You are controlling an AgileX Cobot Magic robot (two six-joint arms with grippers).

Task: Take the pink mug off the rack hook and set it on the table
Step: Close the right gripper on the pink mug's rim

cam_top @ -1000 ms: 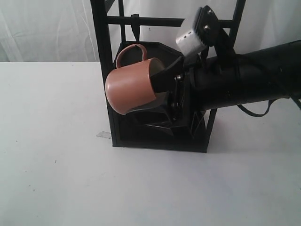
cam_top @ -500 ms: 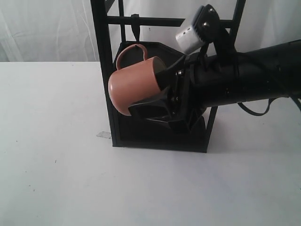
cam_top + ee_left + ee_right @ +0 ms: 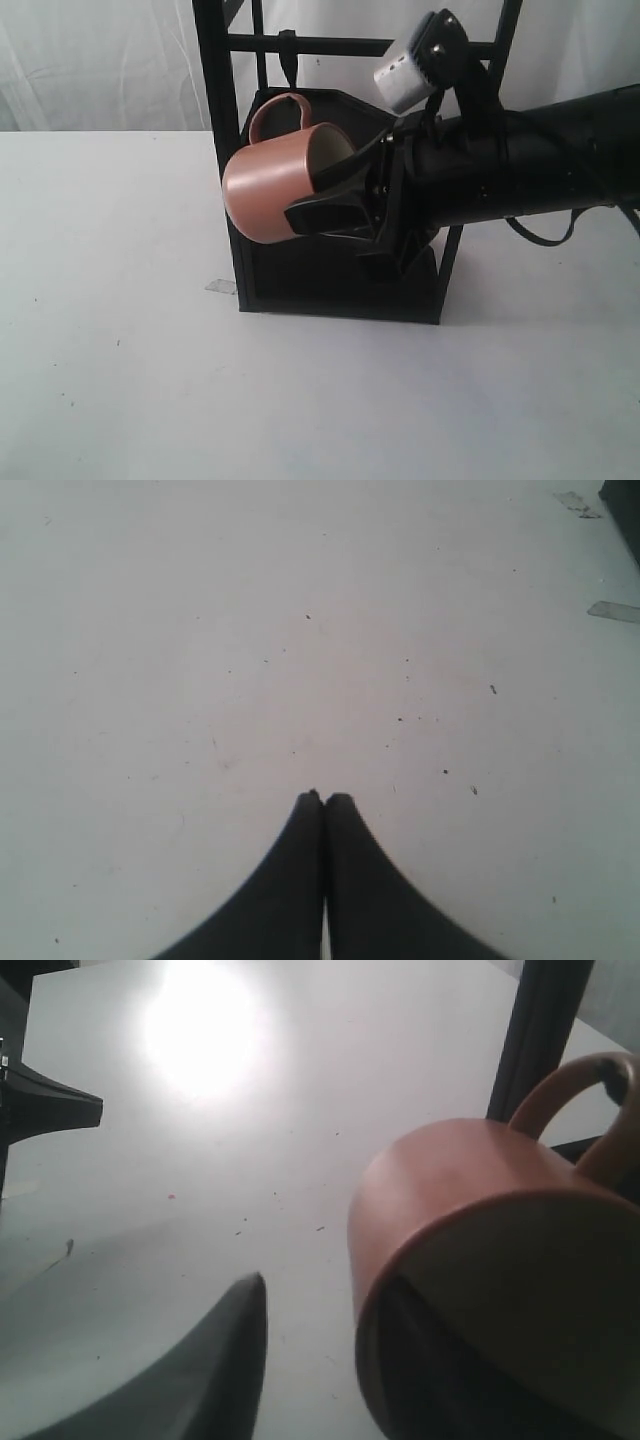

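Lift-off is in hand: the right jaws straddle the wall of the tipped pink mug [image 3: 262, 190], its handle just under the hook [image 3: 289, 62], though their pinch cannot be judged. The left jaws are closed and empty. Next it likely needs drawing clear, righting, then lowering to the speckled white worktop [image 3: 120, 360] beneath, with a white curtain [image 3: 90, 60] behind.

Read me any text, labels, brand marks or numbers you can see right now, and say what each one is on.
No readable text in any view. The pink mug is plain, the black rack carries no label, the white block on the right arm shows only small dark dots, and the table bears only specks and a scrap of clear tape.
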